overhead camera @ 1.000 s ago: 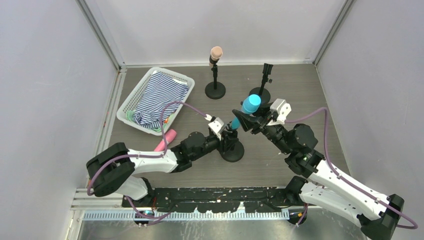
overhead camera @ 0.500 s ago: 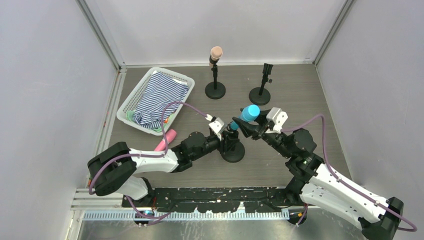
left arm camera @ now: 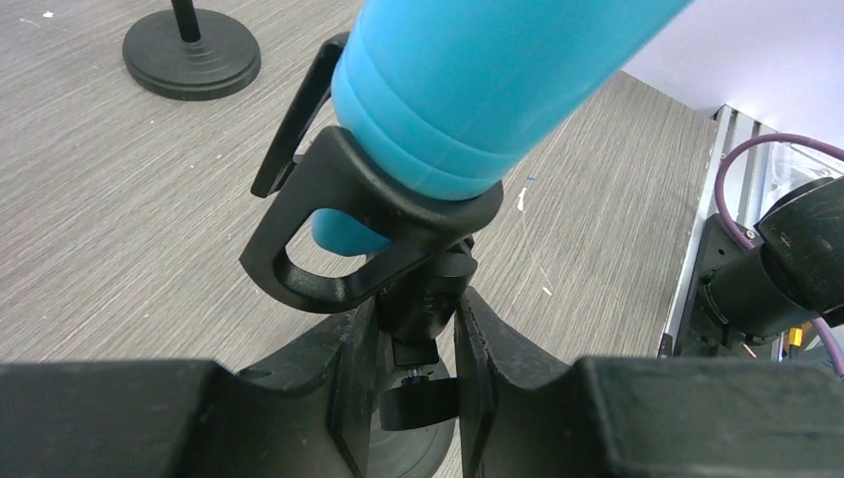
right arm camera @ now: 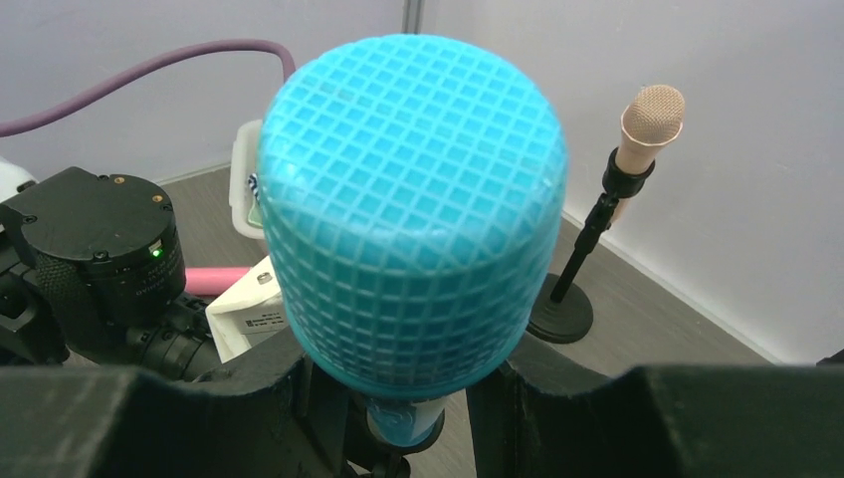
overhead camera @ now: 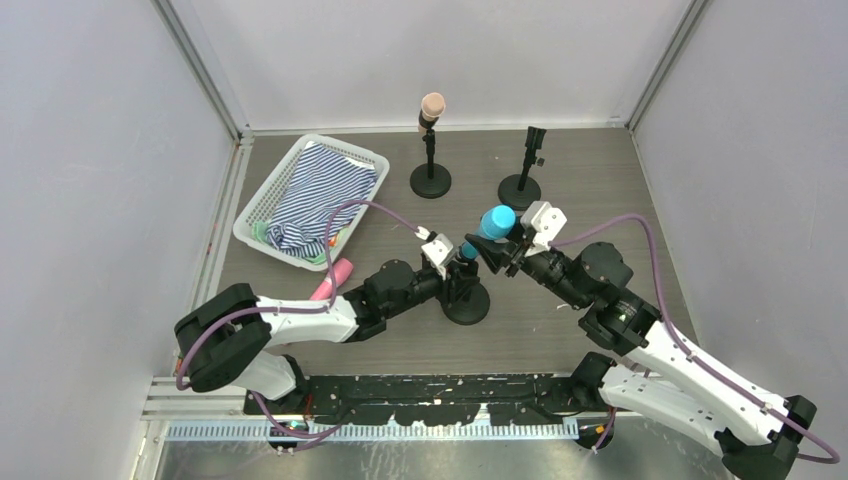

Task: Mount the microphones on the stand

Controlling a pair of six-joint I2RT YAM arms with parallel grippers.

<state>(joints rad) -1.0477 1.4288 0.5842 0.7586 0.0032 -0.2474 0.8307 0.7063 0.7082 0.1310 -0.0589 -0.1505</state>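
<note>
1. Left tool (overhead camera: 456, 272): we see it closed on the near stand (overhead camera: 467, 305). In the left wrist view its fingers (left arm camera: 353, 358) clamp the black joint just below the stand's clip (left arm camera: 338, 234), one finger on each side.
2. Right tool (overhead camera: 492, 247): we see it gripping the blue microphone (overhead camera: 495, 222). In the right wrist view the two fingers (right arm camera: 299, 383) sit on either side of the body directly under the gridded blue head (right arm camera: 413, 229).
3. Blue microphone, position: it is tilted, with its head up and towards the far right. Its handle points down and left into the clip of the near stand. In the left wrist view the blue handle (left arm camera: 478, 90) passes into the clip's ring, and its lower end shows through the loop.
4. Near stand, position: its round black base rests on the worktop (overhead camera: 600, 190) between the two arms, near the front.
5. Peach-beige microphone (overhead camera: 432, 104): it stands upright in the clip of the far-left stand (overhead camera: 431, 181), close to the back wall. The right wrist view shows the same microphone (right arm camera: 652, 115) on its post.
6. Far-right stand (overhead camera: 521, 189): it stands beside the far-left stand, just behind the right tool, and its clip holds nothing.
7. Pink microphone (overhead camera: 333, 279): it lies flat on the worktop, just beside the near corner of the basket (overhead camera: 262, 203) and next to the left arm.
8. Basket contents: we see a striped cloth (overhead camera: 315, 195) inside the white basket at the left of the worktop.
</note>
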